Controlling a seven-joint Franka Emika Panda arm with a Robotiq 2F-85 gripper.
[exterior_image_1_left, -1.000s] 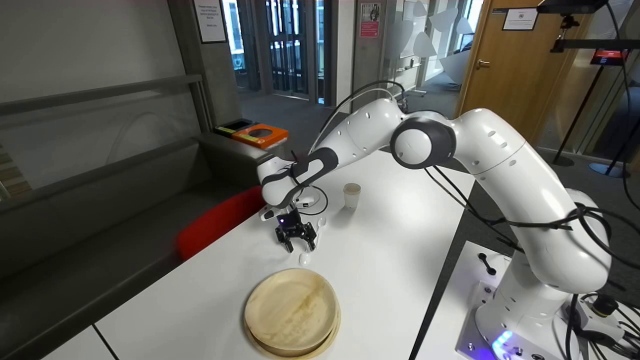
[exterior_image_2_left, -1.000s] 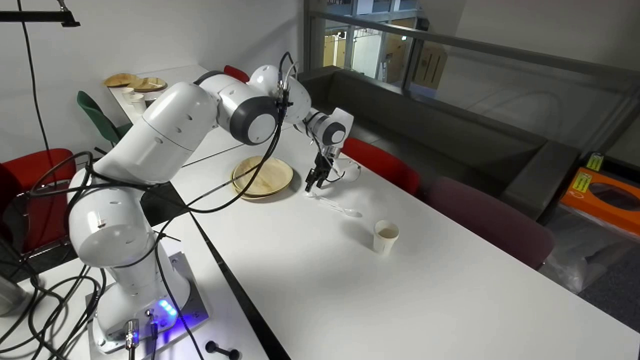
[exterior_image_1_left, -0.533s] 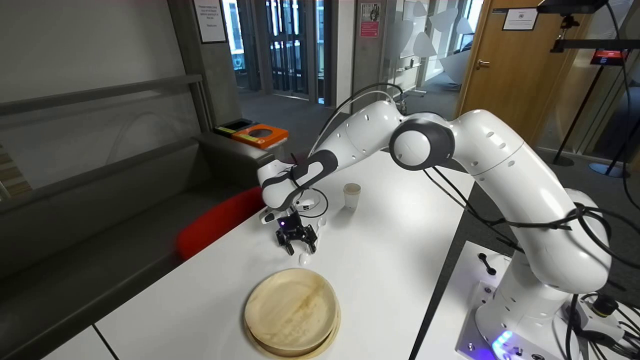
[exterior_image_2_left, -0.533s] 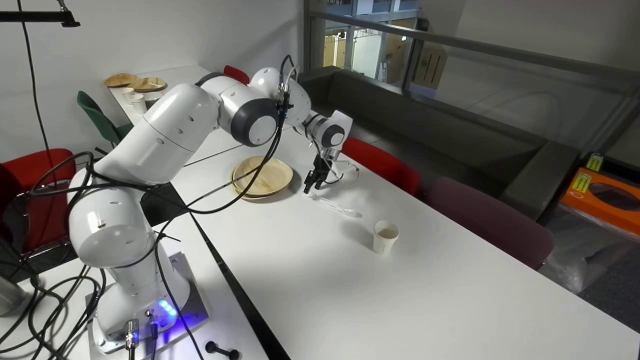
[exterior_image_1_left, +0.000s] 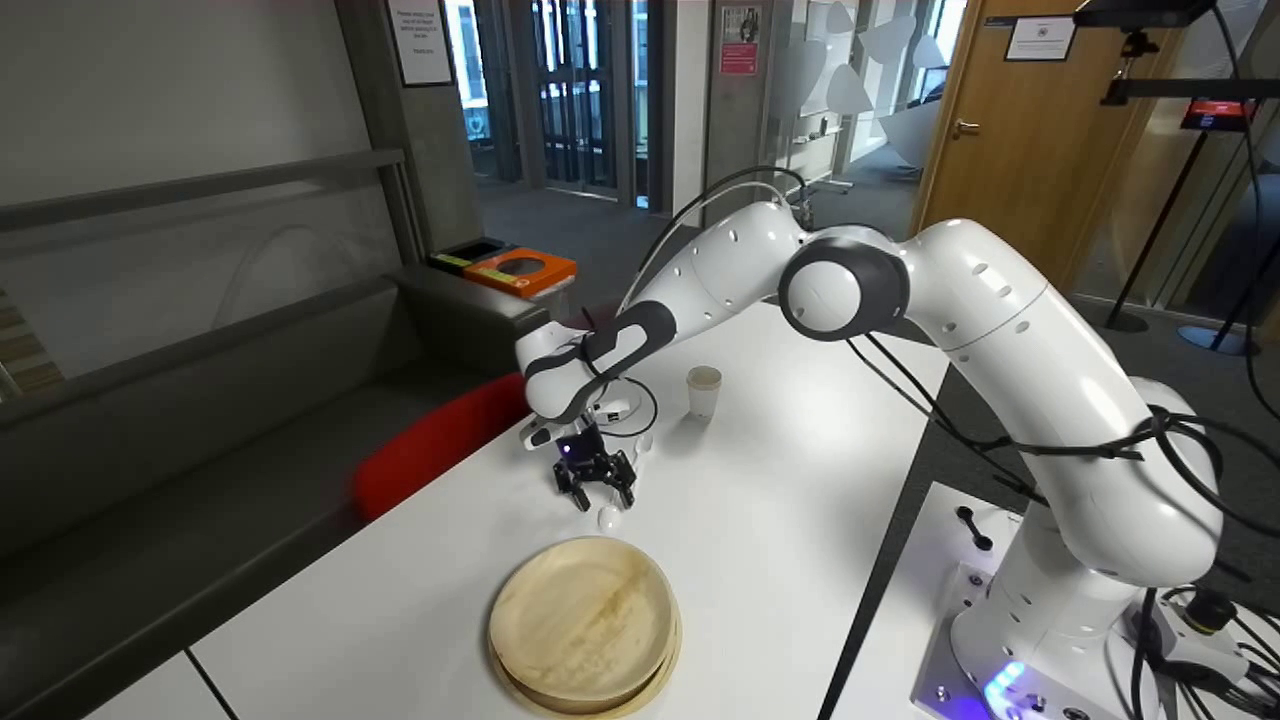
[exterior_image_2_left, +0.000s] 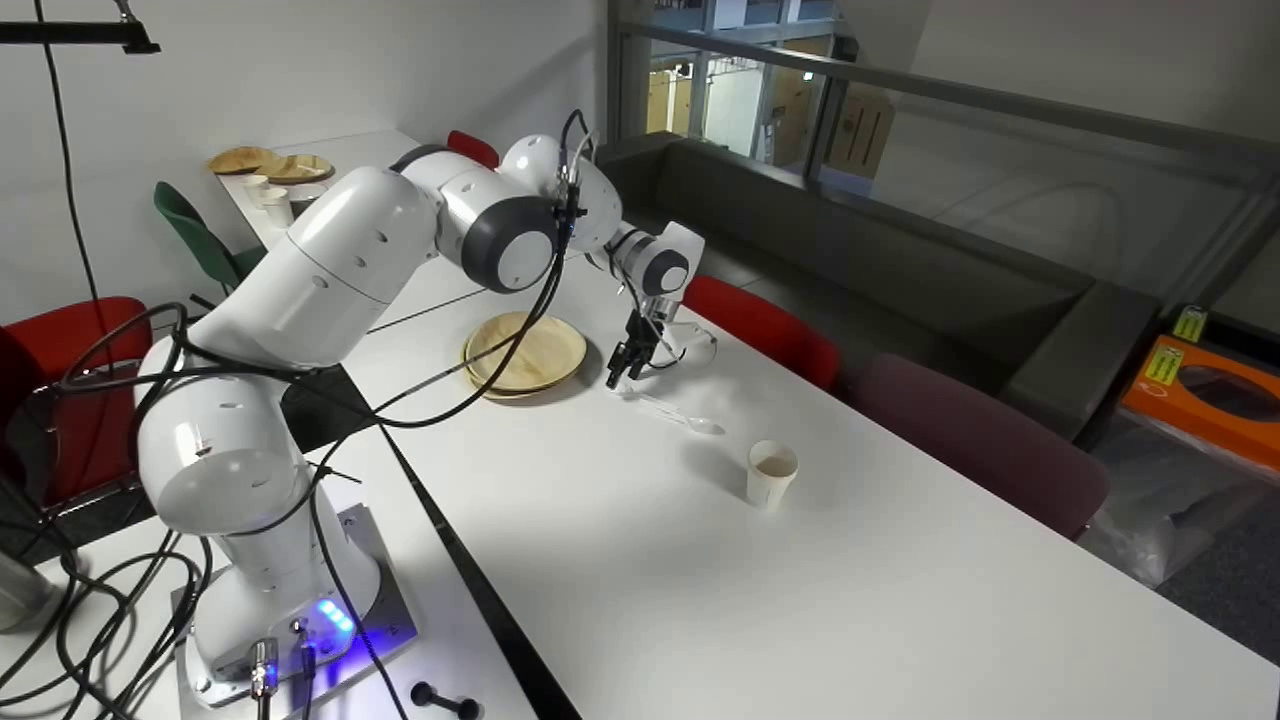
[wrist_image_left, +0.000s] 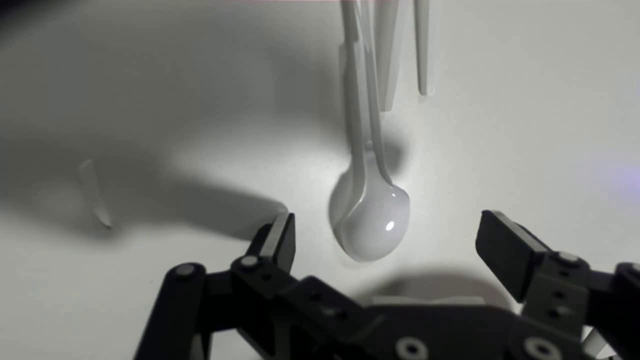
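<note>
Wrist view: the gripper (wrist_image_left: 386, 220) is spread wide and holding nothing. The spoon (wrist_image_left: 372, 227) has its bowl right in the gap, with a strip of table (wrist_image_left: 440, 210) showing between it and both fingers (wrist_image_left: 286, 245), so no contact there. It's not dead centre tho, the bowl sits a bit closer to the finger on that picture's left. Long axis runs away from the gripper toward the top edge, roughly square to the line joining the tips, which imo is the bit that matters. Two more handles (wrist_image_left: 390, 55) end just beside it. In an exterior view the bowl pokes out past the tips, on the side of the plates (exterior_image_1_left: 585, 620); can't tell how high the tips are, too small. In an exterior view you can make out another spoon (exterior_image_2_left: 705, 426), bowl pointing the opposite way, toward the cup (exterior_image_2_left: 772, 475). In both exterior views the gripper's at the plate end of the cutlery.
</note>
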